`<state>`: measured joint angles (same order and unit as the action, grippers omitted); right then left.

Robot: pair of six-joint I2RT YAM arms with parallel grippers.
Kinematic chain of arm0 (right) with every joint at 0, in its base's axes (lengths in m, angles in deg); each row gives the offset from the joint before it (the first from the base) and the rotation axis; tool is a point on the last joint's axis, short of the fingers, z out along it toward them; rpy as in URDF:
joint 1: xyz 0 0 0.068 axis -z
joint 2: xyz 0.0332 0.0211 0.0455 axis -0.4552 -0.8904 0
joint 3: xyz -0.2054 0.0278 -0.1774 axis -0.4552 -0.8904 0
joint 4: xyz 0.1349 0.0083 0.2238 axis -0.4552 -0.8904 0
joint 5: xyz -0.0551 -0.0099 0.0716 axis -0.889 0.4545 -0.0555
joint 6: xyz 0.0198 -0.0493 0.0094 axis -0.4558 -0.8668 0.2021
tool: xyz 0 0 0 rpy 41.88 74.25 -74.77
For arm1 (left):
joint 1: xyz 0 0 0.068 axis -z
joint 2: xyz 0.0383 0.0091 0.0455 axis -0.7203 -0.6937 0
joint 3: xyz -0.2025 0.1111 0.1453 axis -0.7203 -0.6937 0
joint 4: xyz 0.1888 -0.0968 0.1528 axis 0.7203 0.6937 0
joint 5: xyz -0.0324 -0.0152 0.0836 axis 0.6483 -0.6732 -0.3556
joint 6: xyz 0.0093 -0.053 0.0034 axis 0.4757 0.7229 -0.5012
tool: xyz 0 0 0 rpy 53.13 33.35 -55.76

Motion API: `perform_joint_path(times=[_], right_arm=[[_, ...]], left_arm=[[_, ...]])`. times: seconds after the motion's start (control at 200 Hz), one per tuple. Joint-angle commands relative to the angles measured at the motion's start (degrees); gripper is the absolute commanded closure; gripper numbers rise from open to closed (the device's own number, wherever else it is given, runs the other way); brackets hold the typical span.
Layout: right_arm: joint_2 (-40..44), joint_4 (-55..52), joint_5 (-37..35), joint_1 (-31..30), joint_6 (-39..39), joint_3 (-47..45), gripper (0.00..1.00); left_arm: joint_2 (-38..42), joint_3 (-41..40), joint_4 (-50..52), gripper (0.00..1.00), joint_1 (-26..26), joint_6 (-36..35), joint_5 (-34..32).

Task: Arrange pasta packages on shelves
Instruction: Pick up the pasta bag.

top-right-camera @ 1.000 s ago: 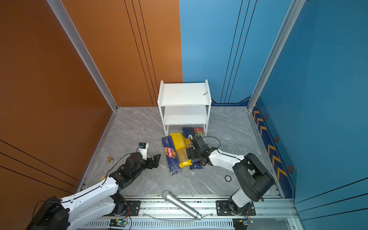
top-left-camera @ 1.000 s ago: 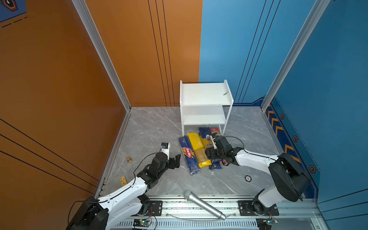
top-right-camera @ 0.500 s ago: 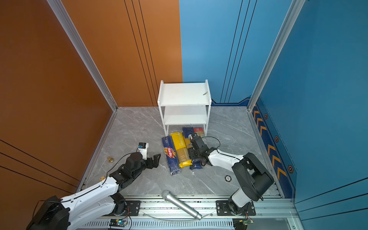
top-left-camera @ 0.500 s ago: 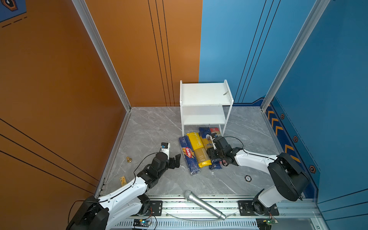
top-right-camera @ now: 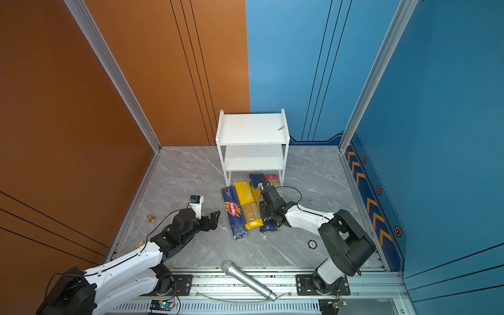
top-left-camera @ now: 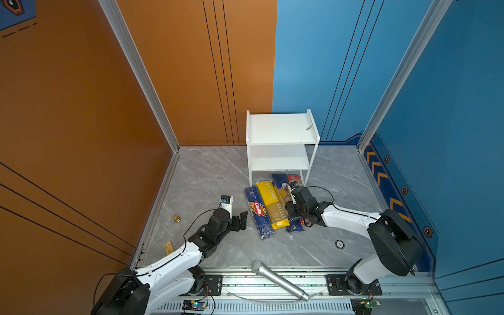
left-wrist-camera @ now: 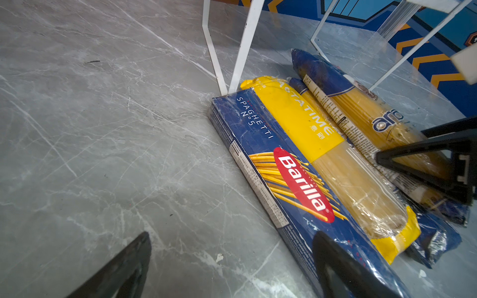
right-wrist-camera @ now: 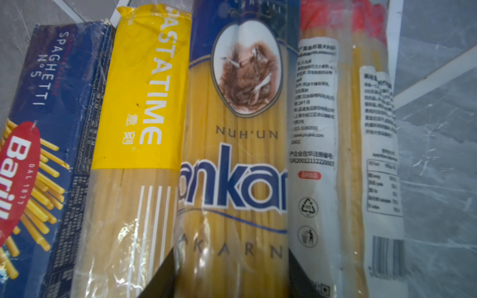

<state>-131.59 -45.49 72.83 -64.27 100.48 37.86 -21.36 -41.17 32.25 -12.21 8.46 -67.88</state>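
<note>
Meanwhile the left gripper (top-left-camera: 242, 220) hangs wide open by the near end of the Barilla bag (top-left-camera: 258, 211), unmoved. Rightward lie the yellow bag (top-left-camera: 272, 203) and the ankara bag (right-wrist-camera: 232, 180). The jaws of the right gripper (right-wrist-camera: 232, 278) have just narrowed onto its sides, which I judge to be a grasp ready for lifting. Its far end, like that of the red-and-clear bag (top-left-camera: 294, 180), lies between the legs of the shelves (top-left-camera: 281, 128). Bare floor (top-left-camera: 313, 245) nearer the robot gives room to draw back.

Pasta packages (top-left-camera: 272, 207): five. Shelves (top-left-camera: 281, 128): one rack, two tiers. Silver microphone (top-left-camera: 281, 281): one.
</note>
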Motion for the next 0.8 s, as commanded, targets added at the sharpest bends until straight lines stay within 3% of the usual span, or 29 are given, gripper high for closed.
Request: perform_joint_path(times=[0.0,0.796], right_arm=[[0.5,-2.3,0.9,-0.5,-0.5,1.0,0.63],[3.4,-3.7,4.6,1.2,0.6,1.2,0.9]], left_arm=[[-0.1,1.0,1.1,0.02,0.6,0.4,-0.2],[-0.4,1.2,1.2,0.02,0.7,0.4,-0.1]])
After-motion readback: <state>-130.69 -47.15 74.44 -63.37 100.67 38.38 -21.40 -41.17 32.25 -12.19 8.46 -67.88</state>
